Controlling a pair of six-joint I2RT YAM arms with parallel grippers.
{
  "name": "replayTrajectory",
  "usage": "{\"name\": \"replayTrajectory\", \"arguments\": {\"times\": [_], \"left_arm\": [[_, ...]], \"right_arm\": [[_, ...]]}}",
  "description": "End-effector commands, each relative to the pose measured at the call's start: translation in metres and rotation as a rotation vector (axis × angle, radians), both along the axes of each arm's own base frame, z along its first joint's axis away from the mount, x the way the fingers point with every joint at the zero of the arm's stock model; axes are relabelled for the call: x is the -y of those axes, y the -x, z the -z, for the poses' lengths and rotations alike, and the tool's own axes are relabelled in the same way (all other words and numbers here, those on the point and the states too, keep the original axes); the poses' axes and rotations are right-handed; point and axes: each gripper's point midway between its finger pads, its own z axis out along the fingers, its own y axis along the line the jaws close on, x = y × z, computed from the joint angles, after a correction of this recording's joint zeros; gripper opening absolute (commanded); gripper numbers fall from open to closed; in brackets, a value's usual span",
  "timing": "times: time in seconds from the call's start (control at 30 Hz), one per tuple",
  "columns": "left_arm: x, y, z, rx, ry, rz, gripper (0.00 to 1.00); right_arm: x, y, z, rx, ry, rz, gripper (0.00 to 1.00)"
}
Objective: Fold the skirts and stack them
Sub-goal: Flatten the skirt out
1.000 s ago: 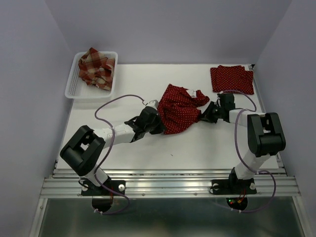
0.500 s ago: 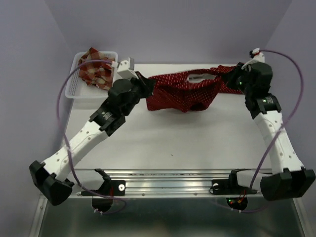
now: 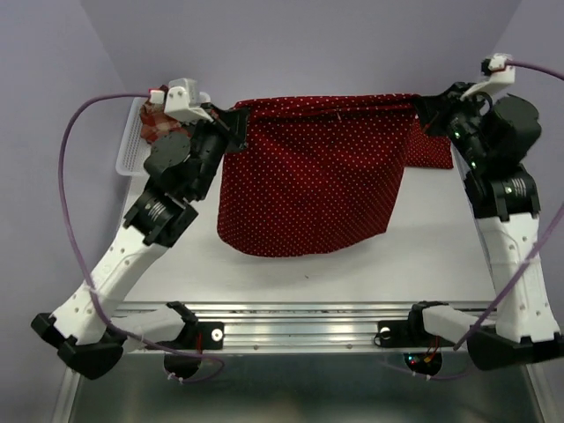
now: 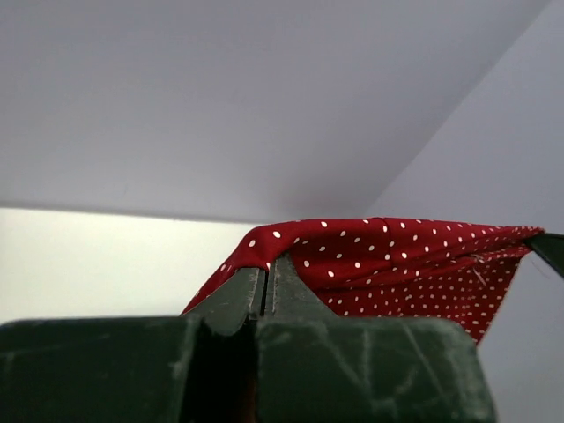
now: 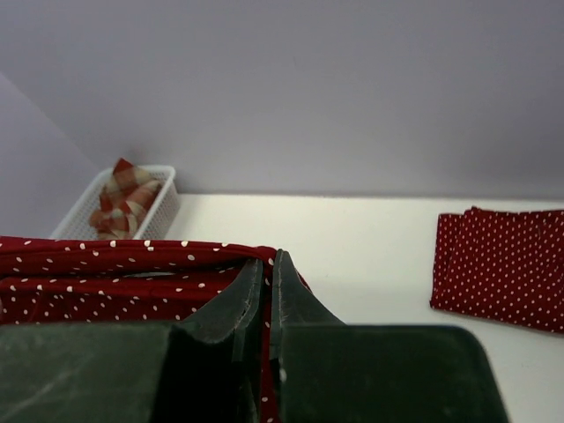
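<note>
Red dotted skirt (image 3: 313, 176) hangs spread above desk (image 3: 352, 275), top corners clamped in left fingers (image 4: 233, 298) and right fingers (image 5: 231, 308). One folded skirt (image 5: 498, 264) lies far-right; plaid skirt (image 5: 123, 196) sits crumpled in basket (image 5: 167, 207), not yet folded.

Hanging dotted skirt (image 3: 308, 176) curtains mid-table; basket (image 5: 161, 210) far-left, folded skirt (image 5: 498, 269) far-right; table (image 3: 352, 278) front open.

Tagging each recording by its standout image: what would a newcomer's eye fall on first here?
A dark red polka-dot skirt hangs spread like a curtain above the table, the left gripper pinching its top left corner and the right gripper its top right. Behind it, a folded polka-dot skirt lies at the table's far right, and a plaid skirt sits crumpled in the white basket at the far left.
</note>
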Motion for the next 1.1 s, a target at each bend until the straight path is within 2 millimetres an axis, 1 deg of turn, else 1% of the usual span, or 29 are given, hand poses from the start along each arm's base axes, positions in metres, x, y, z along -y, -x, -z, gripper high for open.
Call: {"name": "replayTrajectory", "arguments": {"times": [0.0,0.03,0.07,0.1,0.13,0.17,0.2,0.23,0.27,0.3,0.37,0.4,0.43,0.47,0.5,0.53,0.57,0.6,0.67,0.7,0.77,0.8,0.87,0.9,0.93,0.97,1.0,1.03,1.07], "left_arm": [[-0.019,-0.048,0.003,-0.019,-0.054,-0.103,0.00],[-0.020,-0.077,0.020,-0.062,-0.072,-0.079,0.00],[-0.023,-0.087,0.010,-0.047,-0.069,-0.071,0.00],[-0.025,-0.098,0.007,-0.043,-0.080,-0.069,0.00],[-0.025,-0.123,0.018,-0.070,-0.105,-0.074,0.00],[-0.026,-0.130,0.010,-0.053,-0.133,-0.072,0.00],[-0.028,-0.130,-0.017,-0.008,-0.123,-0.065,0.00],[-0.025,-0.145,-0.013,-0.019,-0.134,-0.037,0.00],[-0.020,-0.146,-0.021,-0.006,-0.135,-0.012,0.00],[-0.025,-0.152,-0.031,0.006,-0.134,-0.019,0.00],[-0.029,-0.154,-0.035,0.013,-0.140,-0.019,0.00],[-0.033,-0.160,-0.024,-0.006,-0.148,-0.027,0.00],[-0.034,-0.158,-0.020,-0.006,-0.150,-0.020,0.00],[-0.032,-0.165,0.008,-0.040,-0.161,-0.007,0.00],[-0.034,-0.167,0.024,-0.064,-0.166,-0.001,0.00],[-0.033,-0.162,0.029,-0.058,-0.164,0.020,0.00],[-0.034,-0.164,0.048,-0.086,-0.166,0.023,0.00],[-0.034,-0.167,0.091,-0.150,-0.172,0.023,0.00],[-0.030,-0.159,0.127,-0.194,-0.172,0.061,0.00],[-0.029,-0.155,0.177,-0.271,-0.179,0.080,0.00],[-0.023,-0.143,0.225,-0.359,-0.169,0.126,0.00],[-0.022,-0.129,0.275,-0.468,-0.146,0.144,0.00],[-0.019,-0.111,0.320,-0.565,-0.123,0.178,0.00],[-0.019,-0.094,0.353,-0.648,-0.093,0.192,0.05],[-0.011,-0.081,0.364,-0.688,-0.069,0.248,0.11],[-0.008,-0.062,0.386,-0.748,-0.066,0.278,0.19],[-0.010,-0.055,0.388,-0.761,-0.065,0.269,0.46],[-0.013,-0.049,0.391,-0.783,-0.071,0.250,0.81],[-0.013,-0.036,0.398,-0.830,-0.095,0.239,0.99]], "right_arm": [[0.011,-0.065,0.044,-0.126,0.060,0.071,0.01],[0.009,-0.091,0.063,-0.174,0.077,0.072,0.01],[0.010,-0.100,0.046,-0.141,0.082,0.077,0.00],[0.010,-0.112,0.044,-0.137,0.089,0.085,0.01],[0.016,-0.123,0.039,-0.127,0.105,0.120,0.01],[0.018,-0.146,0.049,-0.149,0.119,0.135,0.01],[0.020,-0.147,0.014,-0.073,0.117,0.151,0.01],[0.027,-0.153,0.007,-0.059,0.129,0.194,0.01],[0.029,-0.157,-0.001,-0.044,0.125,0.204,0.01],[0.027,-0.161,-0.012,-0.015,0.132,0.195,0.01],[0.024,-0.163,-0.015,-0.006,0.130,0.180,0.01],[0.022,-0.164,-0.011,-0.015,0.130,0.170,0.01],[0.020,-0.165,0.008,-0.054,0.139,0.157,0.01],[0.016,-0.164,0.017,-0.063,0.141,0.135,0.01],[0.015,-0.164,0.031,-0.087,0.145,0.124,0.01],[0.013,-0.160,0.069,-0.159,0.161,0.108,0.01],[0.013,-0.158,0.088,-0.193,0.162,0.102,0.00],[0.013,-0.155,0.106,-0.221,0.165,0.100,0.01],[0.014,-0.138,0.140,-0.286,0.158,0.097,0.01],[0.014,-0.129,0.194,-0.379,0.163,0.089,0.01],[0.011,-0.111,0.239,-0.459,0.130,0.074,0.04],[0.011,-0.092,0.278,-0.540,0.098,0.077,0.05],[0.015,-0.067,0.319,-0.656,0.059,0.117,0.06],[0.016,-0.044,0.347,-0.729,0.034,0.127,0.10],[0.017,-0.032,0.357,-0.758,0.044,0.129,0.17],[0.022,-0.012,0.366,-0.815,0.058,0.147,0.27],[0.033,0.002,0.376,-0.865,0.066,0.216,0.43],[0.036,0.012,0.378,-0.892,0.062,0.235,0.72],[0.035,0.025,0.374,-0.909,0.054,0.229,0.99]]}}
